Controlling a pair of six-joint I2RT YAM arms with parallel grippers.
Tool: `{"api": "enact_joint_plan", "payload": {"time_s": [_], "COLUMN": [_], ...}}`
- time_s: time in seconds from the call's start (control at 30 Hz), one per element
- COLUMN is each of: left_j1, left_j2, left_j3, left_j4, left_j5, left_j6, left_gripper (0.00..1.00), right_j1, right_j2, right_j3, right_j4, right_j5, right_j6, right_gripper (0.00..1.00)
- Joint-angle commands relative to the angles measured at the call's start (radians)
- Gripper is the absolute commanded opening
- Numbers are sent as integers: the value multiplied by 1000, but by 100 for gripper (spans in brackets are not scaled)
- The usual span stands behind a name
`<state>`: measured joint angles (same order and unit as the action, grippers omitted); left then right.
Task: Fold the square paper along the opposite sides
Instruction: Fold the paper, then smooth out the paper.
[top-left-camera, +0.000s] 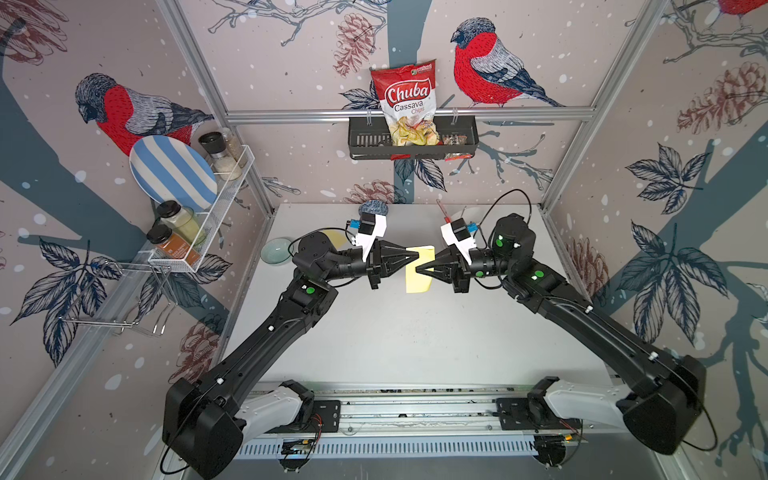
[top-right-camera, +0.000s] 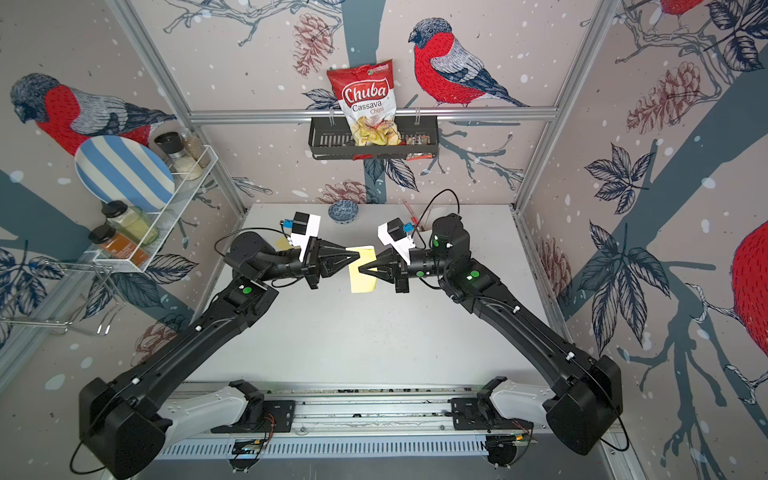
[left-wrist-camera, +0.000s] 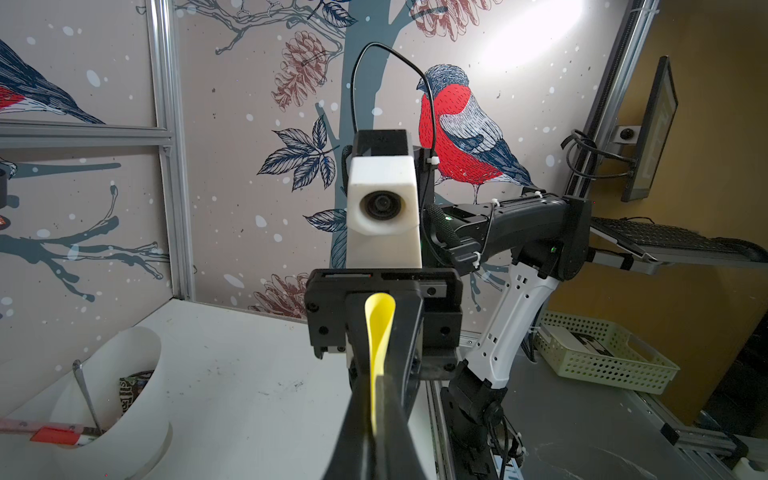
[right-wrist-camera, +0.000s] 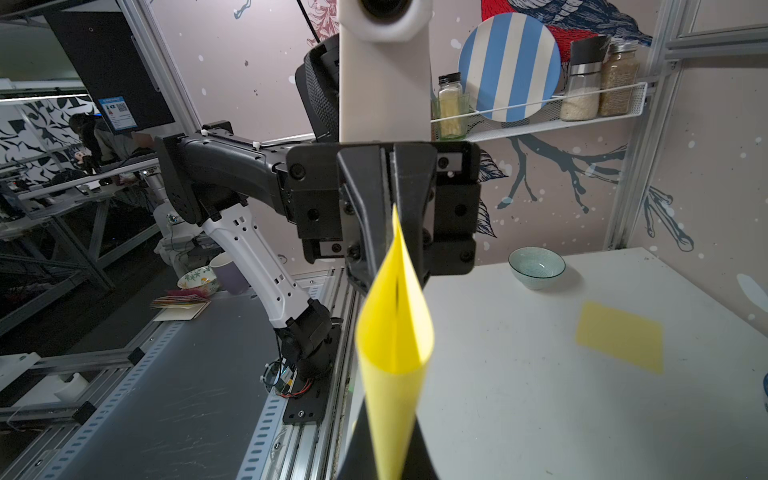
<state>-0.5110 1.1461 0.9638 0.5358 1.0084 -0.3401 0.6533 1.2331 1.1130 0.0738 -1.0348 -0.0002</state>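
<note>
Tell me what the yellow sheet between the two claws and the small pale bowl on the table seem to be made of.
The yellow sheet: thin matte paper, it seems; it bends into a soft loop without cracking. The pale bowl: probably glazed ceramic; the surface shines and fine dark rings line the inside.

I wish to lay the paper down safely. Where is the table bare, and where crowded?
Bare: the near half of the table, between the left arm, the right arm and the front rail. Crowded: the far strip, with the pale bowl, spare yellow sheet, blue bowl and red pen; the left pincer and right pincer grip the yellow paper just before it.
</note>
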Motion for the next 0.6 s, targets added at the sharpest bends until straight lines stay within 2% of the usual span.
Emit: {"api": "enact_joint_plan", "payload": {"time_s": [0.0, 0.07, 0.2, 0.27, 0.57], "left_j1": [-2, -1, -1, -2, -1], "left_j2": [-7, -10, -14, -16, -13], "left_j3": [9, 10, 16, 19, 24], "left_j4": [14, 8, -23, -37, -61], "left_j5": [-7, -7, 2, 5, 12], "left_j6": [9, 12, 27, 33, 48], "left_gripper": [0, 0, 0, 0, 0], "right_j1": [3, 3, -7, -17, -40], "right_j2": [-3, -4, -22, -34, -40], "right_j3": [4, 7, 22, 30, 47], "right_j4": [28, 25, 5, 0, 5], "right_j5": [-2, 4, 18, 17, 7], "right_j6": [0, 0, -16, -18, -9], "right_gripper": [0, 1, 20, 25, 28]}}
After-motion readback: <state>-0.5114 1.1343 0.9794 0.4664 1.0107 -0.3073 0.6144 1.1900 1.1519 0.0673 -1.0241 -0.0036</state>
